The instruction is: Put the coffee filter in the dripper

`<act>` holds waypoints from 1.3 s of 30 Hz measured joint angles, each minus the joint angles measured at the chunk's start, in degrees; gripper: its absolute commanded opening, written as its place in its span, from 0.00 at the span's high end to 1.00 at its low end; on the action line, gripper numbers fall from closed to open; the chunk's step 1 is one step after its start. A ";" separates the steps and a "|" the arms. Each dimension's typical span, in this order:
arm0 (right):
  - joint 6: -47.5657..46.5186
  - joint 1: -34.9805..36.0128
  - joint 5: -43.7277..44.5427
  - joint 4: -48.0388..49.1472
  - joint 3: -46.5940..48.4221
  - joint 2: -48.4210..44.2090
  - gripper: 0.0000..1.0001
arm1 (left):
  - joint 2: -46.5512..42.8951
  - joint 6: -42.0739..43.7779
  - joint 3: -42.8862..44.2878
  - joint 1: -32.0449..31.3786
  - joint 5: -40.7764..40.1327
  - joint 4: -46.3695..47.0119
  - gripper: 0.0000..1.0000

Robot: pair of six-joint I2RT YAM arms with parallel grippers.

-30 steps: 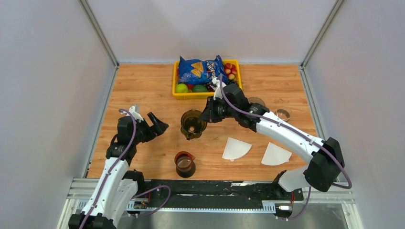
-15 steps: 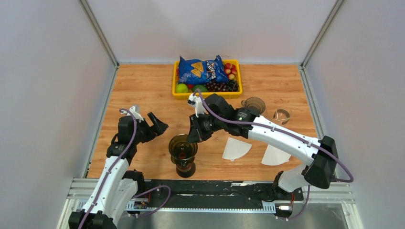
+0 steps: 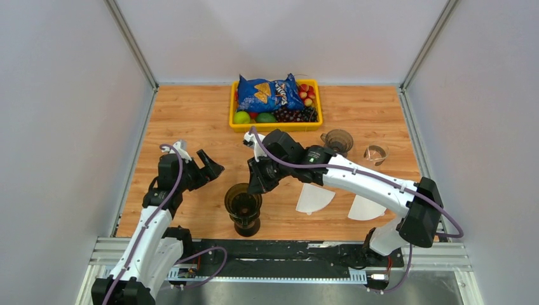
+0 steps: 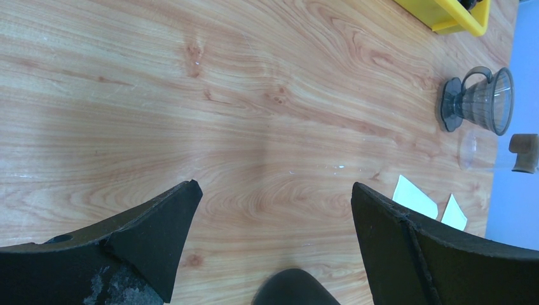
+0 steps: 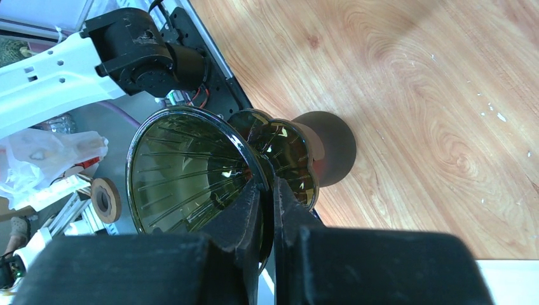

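Here, from above: the risk is centre-left, where the brown dripper [image 3: 243, 202] perches on a dark server [image 3: 246, 226] near the table's front edge. If the R gripper [image 3: 257, 181] lets go off-centre or drags the rim, both could tip. L gripper [image 3: 206, 166], at left, hangs wide apart over bare wood w/ nothing in it. R gripper, centre, is pinched narrow on the dripper's rim wall. Rightward, a white coffee filter [image 3: 314, 197] lies flat, not yet picked up, w/ a second filter [image 3: 367, 206] beside it
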 measured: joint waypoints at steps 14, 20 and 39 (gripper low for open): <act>-1.14 0.37 0.90 -0.04 0.02 0.92 0.85 | 0.02 0.00 0.00 0.00 -0.37 -0.02 0.00; -1.25 0.37 1.01 -0.02 0.00 0.92 0.75 | 0.02 0.00 0.00 0.00 -0.39 -0.02 0.00; -1.53 0.52 6.43 0.04 0.85 -0.57 0.00 | 0.28 0.00 0.00 0.00 -0.39 -0.02 0.00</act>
